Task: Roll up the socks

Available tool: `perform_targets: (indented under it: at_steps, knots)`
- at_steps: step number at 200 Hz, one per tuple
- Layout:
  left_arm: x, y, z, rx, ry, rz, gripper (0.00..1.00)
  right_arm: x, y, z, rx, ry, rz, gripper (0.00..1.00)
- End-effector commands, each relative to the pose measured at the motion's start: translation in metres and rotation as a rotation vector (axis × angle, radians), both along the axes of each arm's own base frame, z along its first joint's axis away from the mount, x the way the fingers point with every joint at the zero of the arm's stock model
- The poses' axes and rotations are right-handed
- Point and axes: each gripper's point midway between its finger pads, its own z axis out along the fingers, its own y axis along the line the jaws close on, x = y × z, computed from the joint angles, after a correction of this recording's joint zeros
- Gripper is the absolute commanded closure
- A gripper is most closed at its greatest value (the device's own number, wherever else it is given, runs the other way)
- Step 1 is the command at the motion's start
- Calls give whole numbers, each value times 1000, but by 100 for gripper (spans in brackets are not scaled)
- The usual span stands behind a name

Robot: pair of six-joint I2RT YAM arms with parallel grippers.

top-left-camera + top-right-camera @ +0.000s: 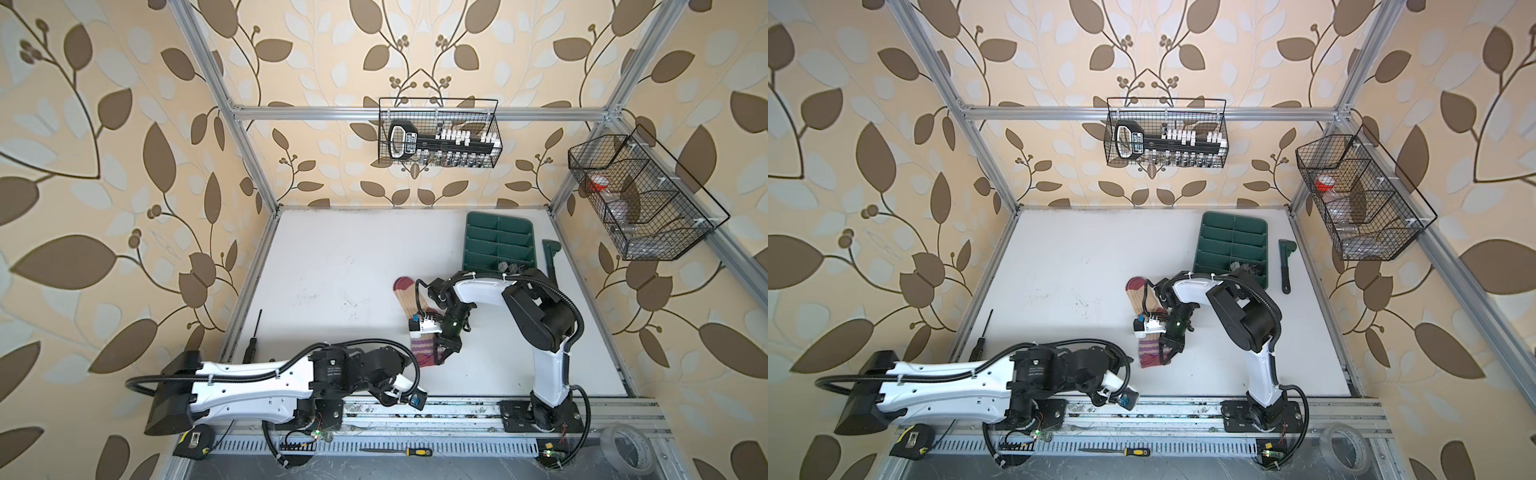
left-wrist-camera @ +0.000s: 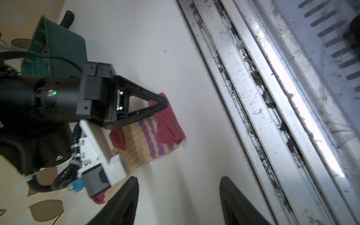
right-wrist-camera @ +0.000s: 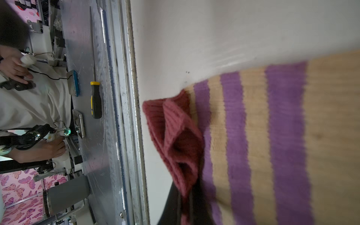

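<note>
The beige knit sock with purple stripes and maroon cuff (image 1: 422,351) lies on the white counter (image 1: 332,270) near the green divided plastic tray (image 1: 498,232). The right gripper (image 1: 441,355) pinches its cuff; the left gripper (image 2: 179,202), farther from the tray, stands spread.

The left arm (image 1: 249,374) and right arm (image 1: 548,370) wear glossy white shells over black joint housings, with black corrugated hoses (image 1: 166,377) cable-tied alongside. The right gripper (image 2: 164,103) has black triangular open-frame fingers (image 2: 142,115); its white wrist-camera mount (image 2: 97,148) carries a blue connector (image 2: 78,185).
</note>
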Motion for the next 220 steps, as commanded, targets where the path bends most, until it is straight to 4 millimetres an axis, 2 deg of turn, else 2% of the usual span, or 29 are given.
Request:
perform_targets:
  at_steps: [1,50,84,110,112,118,183,220]
  knots:
    - [3,-28,-1,-92,-7,51,35,-3,-5,-8,-31,32,10,100]
    - [21,-48,-29,-84,-60,161,41,2,-3,-10,-29,11,0,100]
    - [27,-48,-47,-69,-61,217,47,6,-2,-8,-23,2,-5,100]
    - [33,-47,-51,-111,-57,287,51,7,0,-5,-9,-2,-11,100]
    - [33,-45,-59,-89,-57,292,52,7,0,-5,-10,-2,-11,100]
    - [34,-43,-65,-77,-61,299,53,8,0,-6,-11,-3,-11,100]
    - [46,-43,-91,-20,-90,368,66,8,0,-5,-14,-3,-15,100]
    - [49,-45,-98,5,-89,384,74,9,-1,0,-5,-20,-17,100]
